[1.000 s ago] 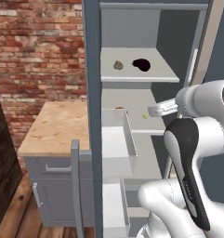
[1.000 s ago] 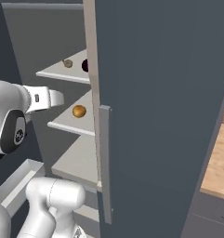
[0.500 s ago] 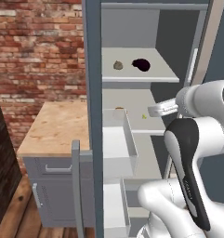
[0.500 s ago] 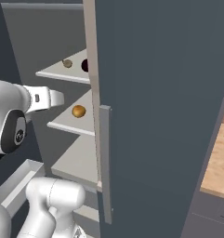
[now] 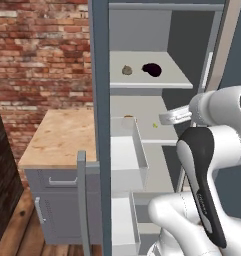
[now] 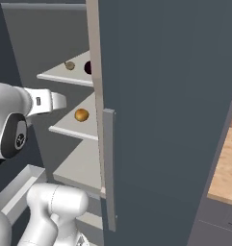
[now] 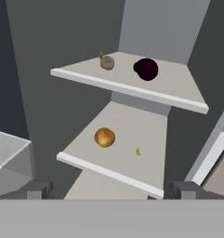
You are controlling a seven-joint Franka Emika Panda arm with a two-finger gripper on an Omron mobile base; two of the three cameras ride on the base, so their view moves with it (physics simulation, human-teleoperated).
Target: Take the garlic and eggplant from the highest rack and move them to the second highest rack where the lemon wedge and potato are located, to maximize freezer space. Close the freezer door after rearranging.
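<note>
The freezer stands open, its door point(image 5: 99, 110) edge-on at the left of the shelves. On the highest rack point(image 7: 132, 91) lie the grey-beige garlic point(image 7: 107, 62) point(image 5: 126, 70) point(image 6: 70, 65) and the dark purple eggplant point(image 7: 146, 69) point(image 5: 152, 69) point(image 6: 88, 67). One level down, the second highest rack point(image 7: 108, 172) point(image 5: 147, 136) carries the golden-brown potato point(image 7: 104, 137) point(image 6: 81, 115) and the tiny yellow lemon wedge point(image 7: 138, 151) point(image 5: 155, 125). My gripper point(image 7: 112, 189) point(image 5: 164, 118) point(image 6: 63, 101) hovers in front of that second rack, open and holding nothing, well short of the food.
White translucent door bins point(image 5: 126, 150) jut out to the left of the arm. A tall slate panel with a vertical handle point(image 6: 109, 168) covers the right part of the shelves in the right base view. A wooden counter point(image 5: 62, 135) and brick wall point(image 5: 42, 50) lie left.
</note>
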